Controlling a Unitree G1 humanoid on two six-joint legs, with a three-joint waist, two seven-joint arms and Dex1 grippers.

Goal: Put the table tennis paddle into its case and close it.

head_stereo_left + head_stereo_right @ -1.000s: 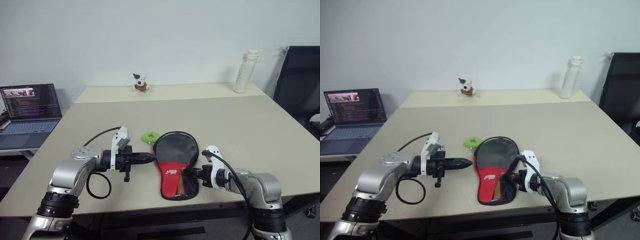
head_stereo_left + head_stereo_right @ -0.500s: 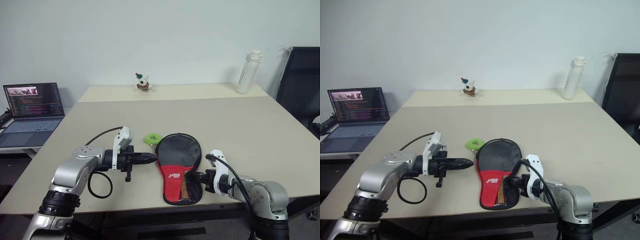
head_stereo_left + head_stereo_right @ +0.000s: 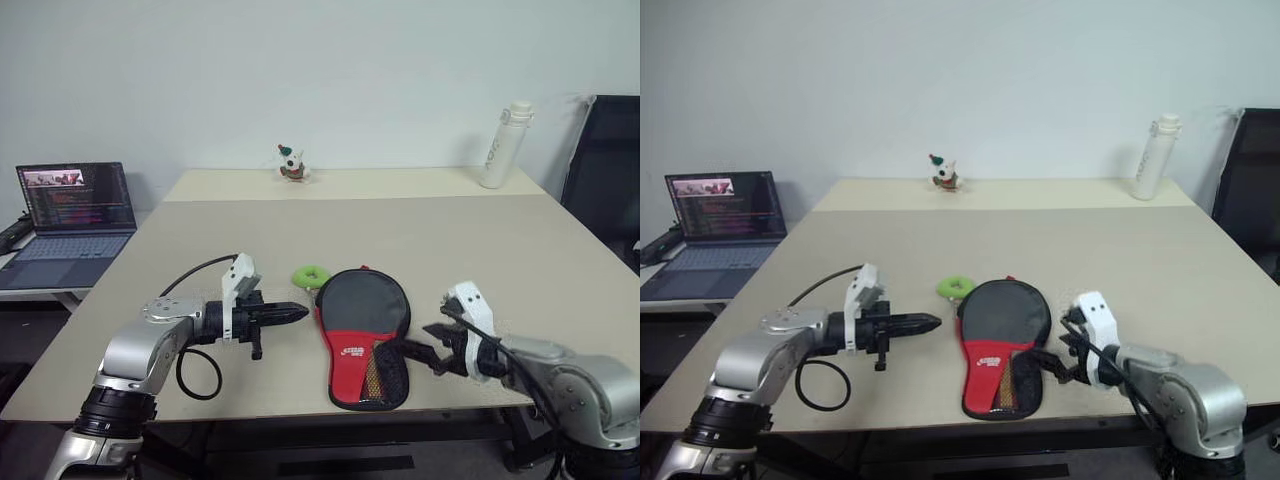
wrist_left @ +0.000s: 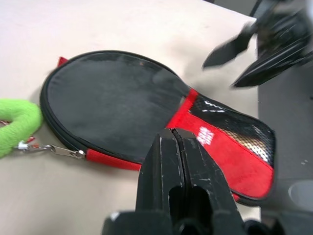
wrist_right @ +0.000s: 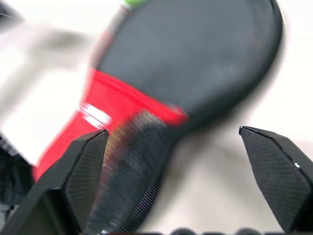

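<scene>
Two claws and one case are nearest. The right claw (image 3: 425,354) hangs just off the lower right edge of the case (image 3: 362,330), fingers spread wide, holding nothing. A second ago it was closed and pressed against the case's lower mesh part; it has since lifted clear and opened. The left claw (image 3: 290,314) is pinched shut on nothing, its tip just beside the case's left rim, much as before. The case lies flat near the front edge of the tabletop (image 3: 470,240), zipper edge apparently closed all round, though the far rim is hard to read. The paddle cannot be seen, presumably inside the case. One green ring (image 3: 311,276) touches the case's upper left edge. Farther back stand one small figurine (image 3: 291,164) and one white bottle (image 3: 502,145). One open laptop (image 3: 70,215) sits off to the left.
</scene>
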